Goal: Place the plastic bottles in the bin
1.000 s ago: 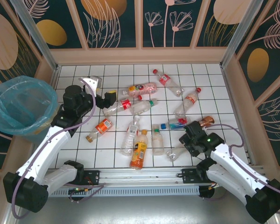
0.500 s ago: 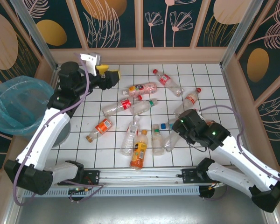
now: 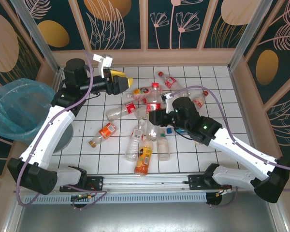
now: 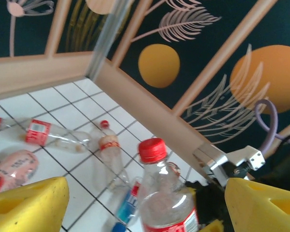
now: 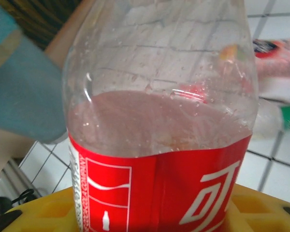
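The left arm [image 3: 46, 140] and right arm [image 3: 239, 147] are glossy white links joined by black cylindrical joints. A lavender cable [image 3: 90, 77] loops along each. The left gripper [image 4: 145, 193] has chunky moulded yellow fingers [image 4: 29, 205].

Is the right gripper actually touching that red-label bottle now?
Touching. Right wrist view: the red-label bottle sits wedged between the yellow fingers of the right gripper; top view shows it held upright.

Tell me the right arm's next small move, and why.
Probably ease the red-labelled bottle leftward into the open left gripper. The right gripper holds it upright above the table, the left gripper's yellow fingers face it spread wide, and the bin sits off the table's left side, likely beyond the right arm's reach.
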Robot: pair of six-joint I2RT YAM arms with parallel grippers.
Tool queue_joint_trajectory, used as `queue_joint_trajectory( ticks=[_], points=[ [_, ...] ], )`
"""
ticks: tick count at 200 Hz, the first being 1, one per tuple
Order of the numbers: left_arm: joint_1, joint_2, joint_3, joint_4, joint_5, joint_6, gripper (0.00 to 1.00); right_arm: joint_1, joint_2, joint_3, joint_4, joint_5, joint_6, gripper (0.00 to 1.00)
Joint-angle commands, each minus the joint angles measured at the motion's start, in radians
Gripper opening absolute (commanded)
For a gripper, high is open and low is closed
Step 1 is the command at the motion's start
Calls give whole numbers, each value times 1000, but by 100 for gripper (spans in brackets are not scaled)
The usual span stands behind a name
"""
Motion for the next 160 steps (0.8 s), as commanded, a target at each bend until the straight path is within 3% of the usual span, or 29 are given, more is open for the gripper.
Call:
queue_joint_trajectory(
  ticks=[1, 53, 117, 160],
  points=[
    [-4, -33, -37, 24, 115, -47, 84, 17, 23, 43, 179, -120, -127, 47],
    [-5, -44, -76, 49, 170, -66, 82, 63, 86, 61, 257, -200, -131, 46],
    [-4, -43, -75, -45, 173, 20, 69, 115, 158, 99, 265, -230, -129, 46],
    [-4, -53, -89, -69, 139, 54, 36, 124, 168, 106, 261, -220, -127, 46]
  ],
)
